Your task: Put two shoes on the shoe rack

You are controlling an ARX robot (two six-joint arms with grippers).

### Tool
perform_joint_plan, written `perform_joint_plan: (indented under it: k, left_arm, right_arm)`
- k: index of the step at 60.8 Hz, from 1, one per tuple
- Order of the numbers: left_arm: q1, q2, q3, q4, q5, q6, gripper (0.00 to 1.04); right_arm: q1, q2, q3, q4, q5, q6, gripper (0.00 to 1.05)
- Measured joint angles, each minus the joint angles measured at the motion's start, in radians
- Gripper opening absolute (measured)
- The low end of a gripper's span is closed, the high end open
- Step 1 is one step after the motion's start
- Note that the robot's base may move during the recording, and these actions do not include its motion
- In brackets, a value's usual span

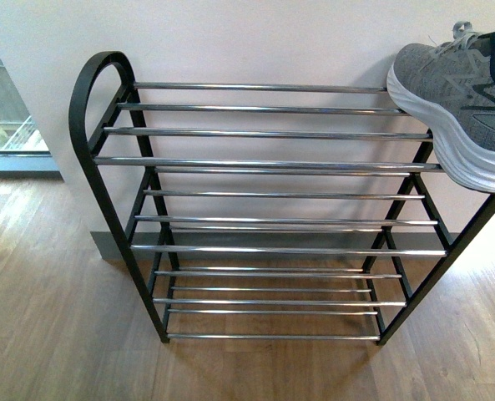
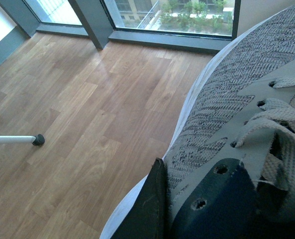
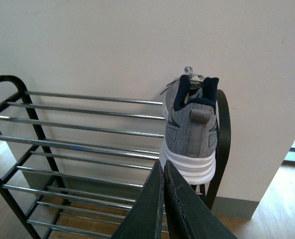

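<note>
Rack: shoe rack [image 1: 264, 163] backed against white wall [image 1: 255, 42], standing on wood floor [image 1: 47, 317]; black loop ends, chrome bars in tiers.
Shoe one: grey sneaker [image 1: 460, 100] on top tier at far right end, sole across the bars, white sole edge hanging past the front bar.
Open room: top-tier bars bare from the left loop up to that sneaker; lower tiers open across the full width; floor open in front of the rack.
Right side: right fingers [image 3: 174, 204] pressed flat together, nothing between; tips short of the sneaker heel, not touching.
Left side: one dark left finger [image 2: 154, 209] tight against the knit side of second sneaker [image 2: 222, 99]; other finger hidden; sneaker gripped and raised over the floor.
Front view only: whole rack width and the sole overhang.
Right wrist view only: heel, navy collar, right loop just beside the shoe.
Left wrist view only: second sneaker, white leg [image 2: 18, 140] with black foot on the floor.
</note>
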Motion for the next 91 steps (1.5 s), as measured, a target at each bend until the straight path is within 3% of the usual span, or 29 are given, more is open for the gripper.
perform_joint_plan:
  k: [59, 66, 89, 91]
  left_arm:
    - [0.0, 0.0, 0.0, 0.0, 0.0, 0.0, 0.02]
    - [0.0, 0.0, 0.0, 0.0, 0.0, 0.0, 0.02]
    - [0.0, 0.0, 0.0, 0.0, 0.0, 0.0, 0.02]
    - [0.0, 0.0, 0.0, 0.0, 0.0, 0.0, 0.02]
  right_arm:
    - [0.0, -0.414, 0.0, -0.396, 0.0, 0.0, 0.02]
    - [0.0, -0.549, 0.0, -0.559, 0.0, 0.0, 0.02]
    - [0.0, -0.586, 0.0, -0.573, 0.0, 0.0, 0.02]
    - [0.0, -0.586, 0.0, -0.573, 0.0, 0.0, 0.05]
